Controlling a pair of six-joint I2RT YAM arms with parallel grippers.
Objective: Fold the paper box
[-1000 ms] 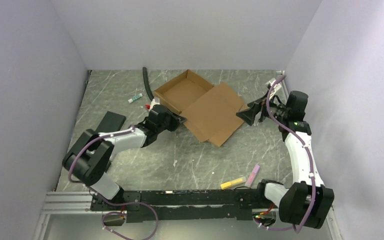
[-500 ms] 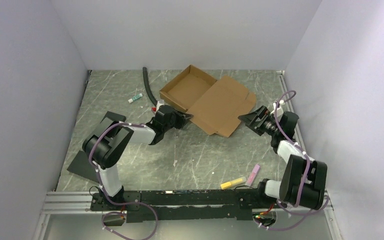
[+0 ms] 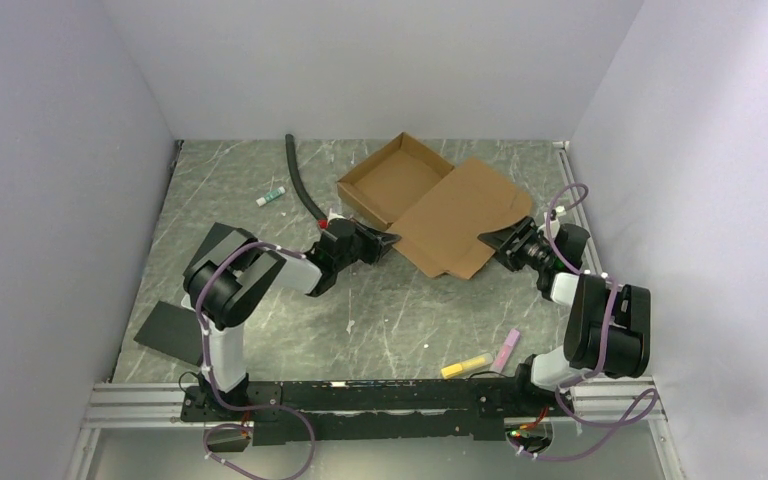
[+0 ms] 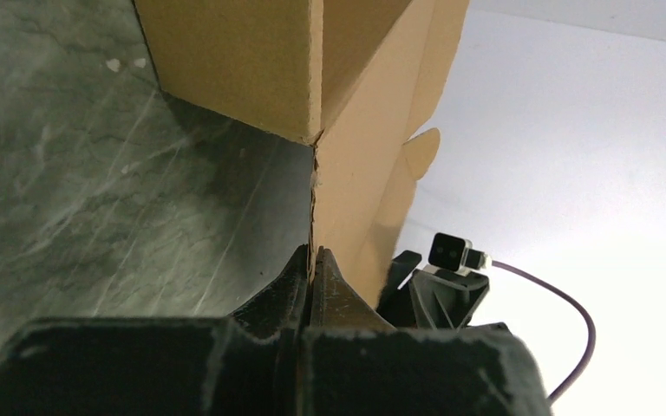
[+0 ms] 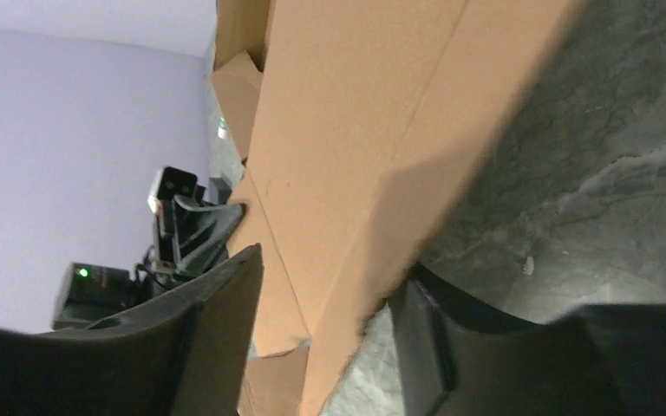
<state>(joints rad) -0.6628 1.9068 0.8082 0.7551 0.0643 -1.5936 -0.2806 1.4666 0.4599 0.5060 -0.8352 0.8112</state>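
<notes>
Paper box [image 3: 448, 212] half-formed, lying on the grey marbled tabletop [image 3: 260, 300] at far centre-right, an arm at each side.

Left gripper [image 3: 388, 241]: jaws pressed together, pinching a thin edge of cardboard below the tray's near corner; the left wrist view shows the edge running straight down into them. The box is plain brown corrugated. Its tray half, at the rear left, has walls raised. The lid panel lies open and roughly flat toward the front right, with creases and a rounded tab visible. Right gripper [image 3: 491, 240]: jaws spread, one finger on each side of the lid's right edge, not clamped.
</notes>
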